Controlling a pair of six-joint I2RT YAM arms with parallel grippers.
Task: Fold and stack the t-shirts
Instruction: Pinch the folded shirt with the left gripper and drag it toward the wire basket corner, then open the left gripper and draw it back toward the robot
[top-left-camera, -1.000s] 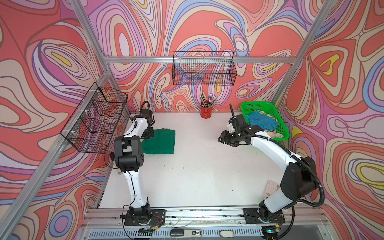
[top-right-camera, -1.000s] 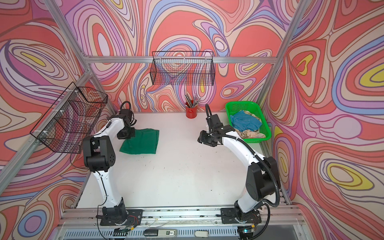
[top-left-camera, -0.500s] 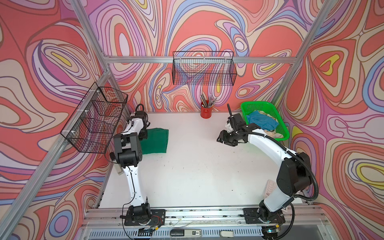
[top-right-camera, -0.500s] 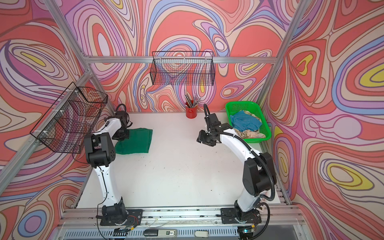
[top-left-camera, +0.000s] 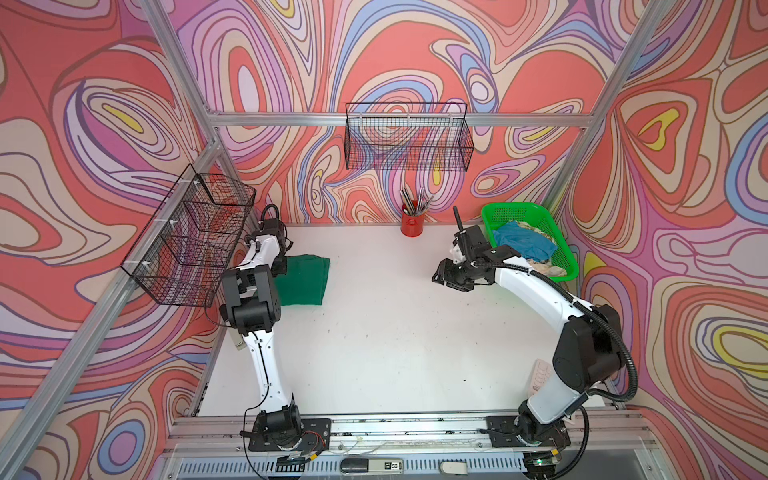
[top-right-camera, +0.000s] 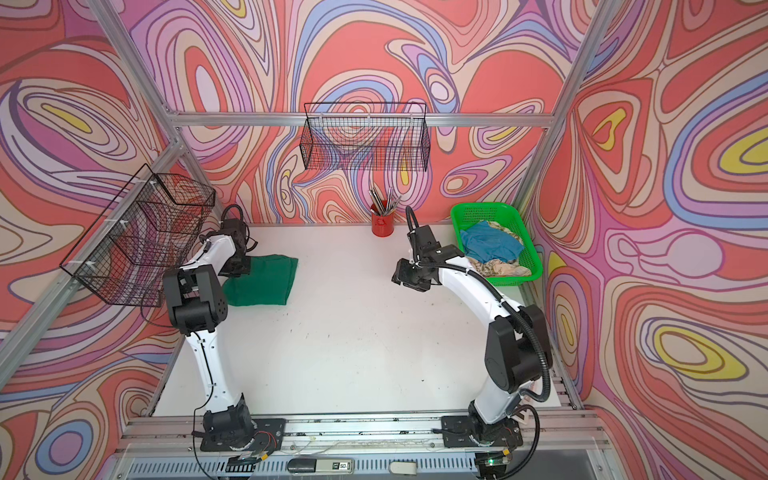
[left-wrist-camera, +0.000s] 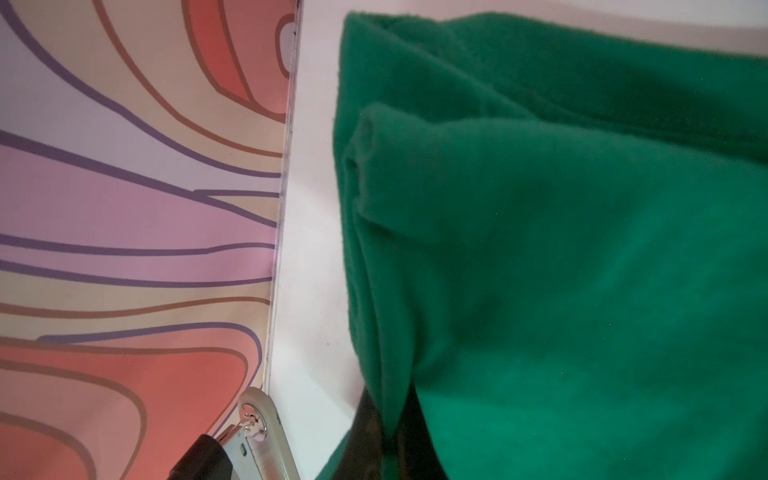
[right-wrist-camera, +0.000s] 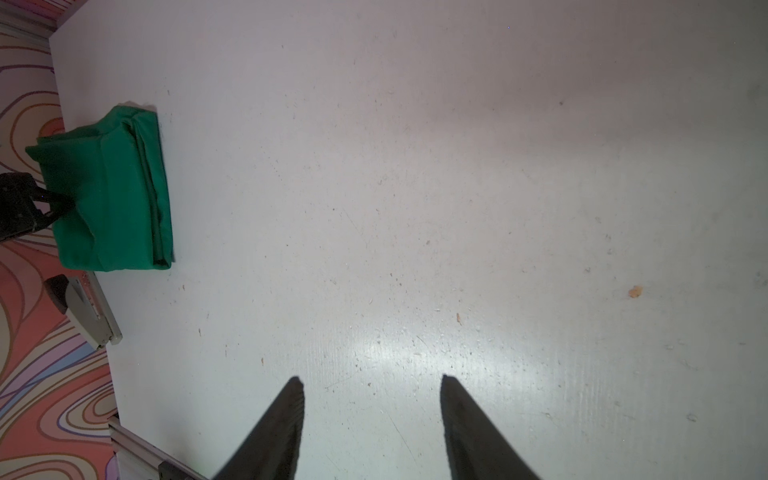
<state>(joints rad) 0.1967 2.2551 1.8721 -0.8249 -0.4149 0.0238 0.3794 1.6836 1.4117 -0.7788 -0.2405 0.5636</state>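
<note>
Left wrist view: left tool (left-wrist-camera: 388, 419) clamps the dark green tee (left-wrist-camera: 561, 270) at a fold, limp cloth likely best pinched through all layers; right tool (right-wrist-camera: 372, 379) stands apart.

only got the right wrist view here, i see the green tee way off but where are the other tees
observer: blue tee lies crumpled in the green basket, back right of the table.
operator: and the third
observer: cream tee is in the same basket, showing from under the blue one.
operator: is my end effector over the basket
observer: no, right end effector hangs open over bare table, left of the basket.
</note>
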